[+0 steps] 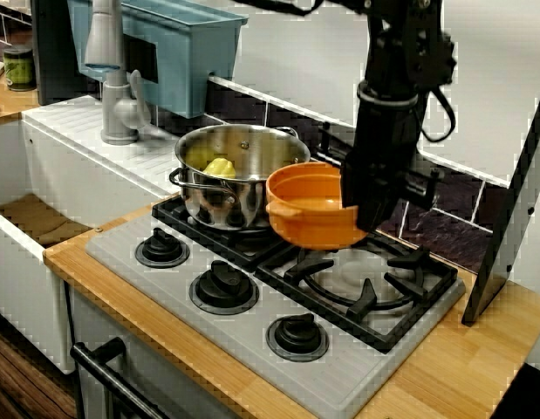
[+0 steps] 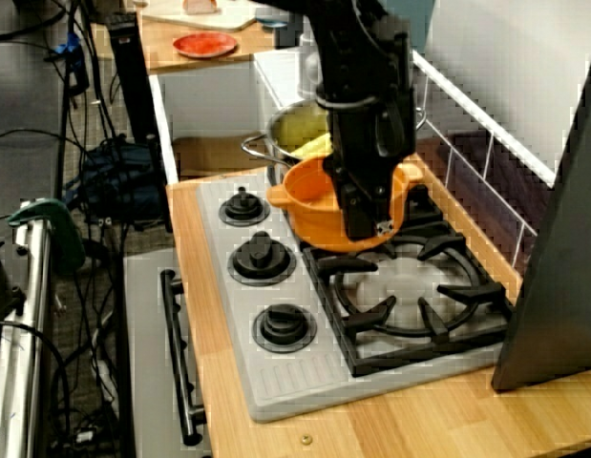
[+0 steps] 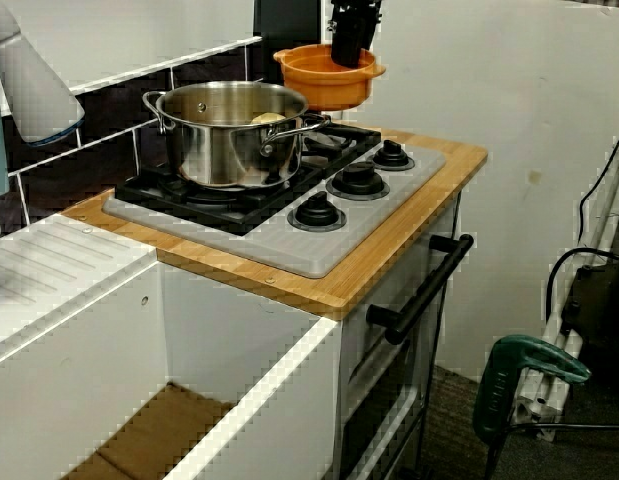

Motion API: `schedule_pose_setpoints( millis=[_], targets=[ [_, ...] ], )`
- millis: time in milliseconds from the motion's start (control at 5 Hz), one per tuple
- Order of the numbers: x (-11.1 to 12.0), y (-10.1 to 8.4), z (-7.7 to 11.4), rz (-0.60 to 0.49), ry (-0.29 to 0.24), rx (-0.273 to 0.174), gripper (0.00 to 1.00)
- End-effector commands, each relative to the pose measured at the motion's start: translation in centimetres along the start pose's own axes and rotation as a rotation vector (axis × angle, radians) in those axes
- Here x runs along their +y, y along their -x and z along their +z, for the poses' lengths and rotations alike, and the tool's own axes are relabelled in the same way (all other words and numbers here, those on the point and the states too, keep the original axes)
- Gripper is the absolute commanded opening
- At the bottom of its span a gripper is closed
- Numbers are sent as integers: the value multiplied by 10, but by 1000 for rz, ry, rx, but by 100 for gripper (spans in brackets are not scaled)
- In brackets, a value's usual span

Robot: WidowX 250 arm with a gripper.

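Pincer (image 1: 368,215) clamped on the rim of the orange bowl (image 1: 306,212)
Bowl seems lifted over the hob's (image 1: 252,336) middle, just beside the steel pot (image 1: 239,183) holding something yellow (image 1: 219,166)

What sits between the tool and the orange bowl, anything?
Nothing visible. The tool is clamped on the rim of the orange bowl, over the stove grate. The steel pot stands close beside the bowl, on the side away from the tool.
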State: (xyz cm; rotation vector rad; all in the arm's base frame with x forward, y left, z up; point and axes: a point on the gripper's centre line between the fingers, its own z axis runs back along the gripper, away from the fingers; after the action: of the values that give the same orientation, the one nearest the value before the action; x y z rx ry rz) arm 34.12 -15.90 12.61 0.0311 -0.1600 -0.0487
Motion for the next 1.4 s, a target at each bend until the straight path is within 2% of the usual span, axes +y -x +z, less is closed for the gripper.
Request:
schedule_pose_setpoints(
  millis=[0,800,1200],
  targets=[
    [1,-6,42,9,60,-92,0],
    [-6,-6,59,1,83,-107,0],
    [-6,-7,62,-2,88,-105,0]
  ],
)
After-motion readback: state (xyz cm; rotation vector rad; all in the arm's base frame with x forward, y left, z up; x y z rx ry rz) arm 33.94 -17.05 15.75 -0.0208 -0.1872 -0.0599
